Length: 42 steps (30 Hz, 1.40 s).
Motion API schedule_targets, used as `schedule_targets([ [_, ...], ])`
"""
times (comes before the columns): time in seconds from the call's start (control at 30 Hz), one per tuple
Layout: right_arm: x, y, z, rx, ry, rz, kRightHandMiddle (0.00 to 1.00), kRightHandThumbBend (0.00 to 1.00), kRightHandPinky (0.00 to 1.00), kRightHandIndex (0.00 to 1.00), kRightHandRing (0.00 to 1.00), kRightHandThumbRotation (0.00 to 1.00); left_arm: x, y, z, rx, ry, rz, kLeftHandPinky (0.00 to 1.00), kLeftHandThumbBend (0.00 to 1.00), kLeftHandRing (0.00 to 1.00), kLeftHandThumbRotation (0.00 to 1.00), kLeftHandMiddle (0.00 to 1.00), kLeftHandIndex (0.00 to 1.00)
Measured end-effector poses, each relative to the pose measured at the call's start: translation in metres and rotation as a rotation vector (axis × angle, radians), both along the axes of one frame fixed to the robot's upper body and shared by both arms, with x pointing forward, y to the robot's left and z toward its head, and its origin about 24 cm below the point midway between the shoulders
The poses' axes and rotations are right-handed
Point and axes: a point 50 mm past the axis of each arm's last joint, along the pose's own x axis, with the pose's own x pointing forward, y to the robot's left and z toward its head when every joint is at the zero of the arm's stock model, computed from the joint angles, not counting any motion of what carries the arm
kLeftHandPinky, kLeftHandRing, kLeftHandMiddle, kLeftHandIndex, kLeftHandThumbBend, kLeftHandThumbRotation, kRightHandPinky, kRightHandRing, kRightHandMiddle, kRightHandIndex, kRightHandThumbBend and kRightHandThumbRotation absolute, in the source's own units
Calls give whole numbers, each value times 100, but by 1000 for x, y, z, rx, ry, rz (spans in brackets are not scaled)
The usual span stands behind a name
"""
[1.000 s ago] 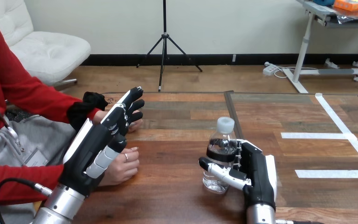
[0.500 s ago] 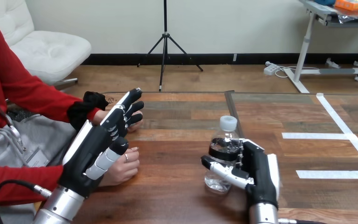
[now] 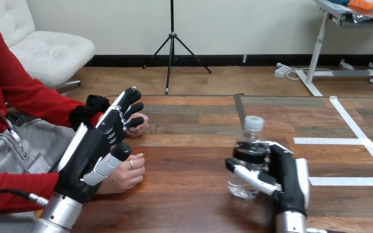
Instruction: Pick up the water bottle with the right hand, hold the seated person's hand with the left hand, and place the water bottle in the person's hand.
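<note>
A clear water bottle [image 3: 249,141] with a white cap and dark label stands upright right of the table's middle. My right hand [image 3: 289,175] is shut on it, thumb across its front and fingers round its far side. My left hand [image 3: 90,154] is open at the left, its straight fingers reaching over the person's farther hand [image 3: 142,127], which rests on the table. The person's nearer hand [image 3: 124,176] lies loosely curled on the table just right of my left palm. I cannot tell whether my left hand touches either one.
The wooden table [image 3: 189,145] has white tape lines [image 3: 350,141] on its right part and a dark seam running back from its middle. The person sits close at the left edge, red sleeves along that side.
My right hand has carried the bottle a short way to the right. My left hand has hardly moved over the person's hands, which have stayed put.
</note>
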Motion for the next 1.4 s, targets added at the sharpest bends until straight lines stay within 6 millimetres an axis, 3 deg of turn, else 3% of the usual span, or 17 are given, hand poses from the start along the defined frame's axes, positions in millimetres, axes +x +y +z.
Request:
schedule_targets([
  [0.43,-11,-13,5,-30,4,14,49,82,27,49,34,0,-1,7,-2,127,10,37,97,100,100,80,100,100],
  [0.73,-17,-14,9,-31,9,32,50,81,29,49,38,0,0,16,-2,282,19,65,96,100,100,80,100,100],
  [1.4,-16,-13,30,-42,-24,70,50,80,27,50,34,0,1,44,5,598,20,116,94,100,100,72,100,100],
])
